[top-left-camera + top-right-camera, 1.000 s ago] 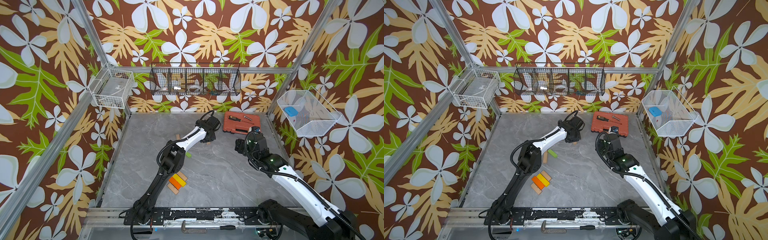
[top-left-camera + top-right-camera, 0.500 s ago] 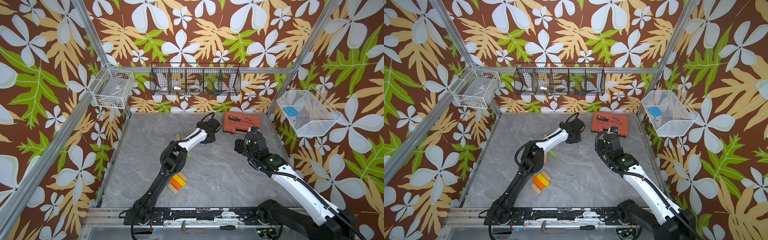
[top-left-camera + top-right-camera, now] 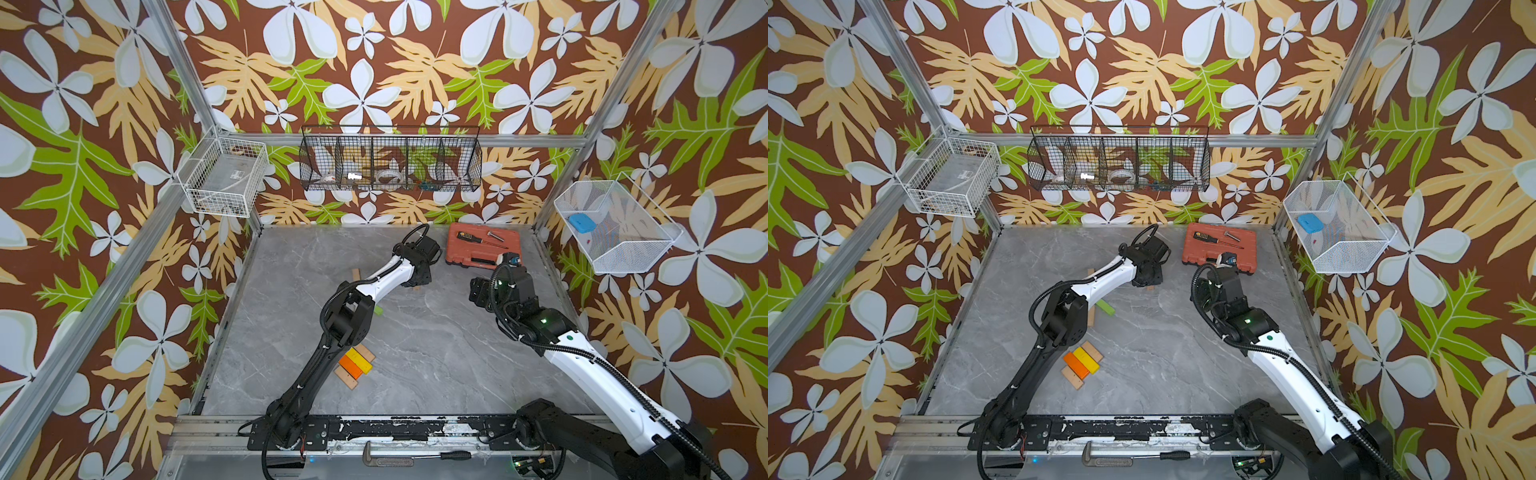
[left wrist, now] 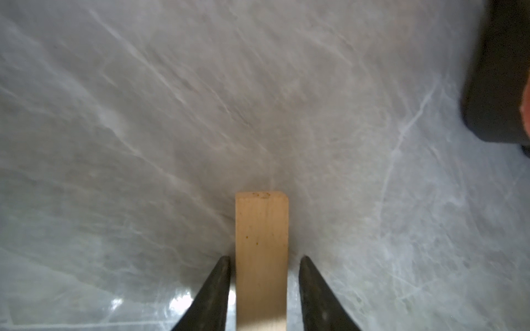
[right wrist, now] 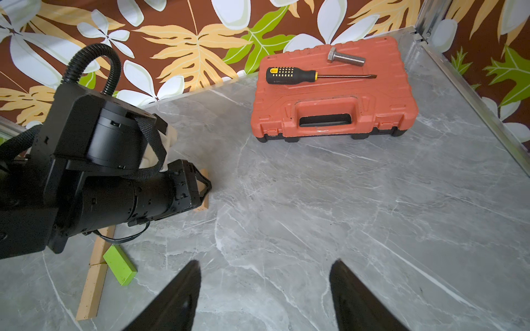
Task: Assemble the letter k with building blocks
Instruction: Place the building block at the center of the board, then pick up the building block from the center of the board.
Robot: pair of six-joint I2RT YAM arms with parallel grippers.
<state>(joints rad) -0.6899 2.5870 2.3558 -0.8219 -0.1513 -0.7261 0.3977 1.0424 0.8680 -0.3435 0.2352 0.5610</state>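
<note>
A plain wooden block lies flat on the grey table between the fingertips of my left gripper. The jaws stand slightly apart, with a thin gap on each side of the block. In both top views the left gripper points down at the table's back middle. A green block rests against a line of plain planks under the left arm. Orange and yellow blocks lie with plain ones near the front. My right gripper hangs open over bare table.
A red-orange tool case with a screwdriver and a bolt on it sits at the back right, close behind my right gripper. Wire baskets hang on the walls. A metal rail runs along the front edge.
The left gripper's jaws have parted from the plain block, which now lies on the table. The right arm has not moved.
</note>
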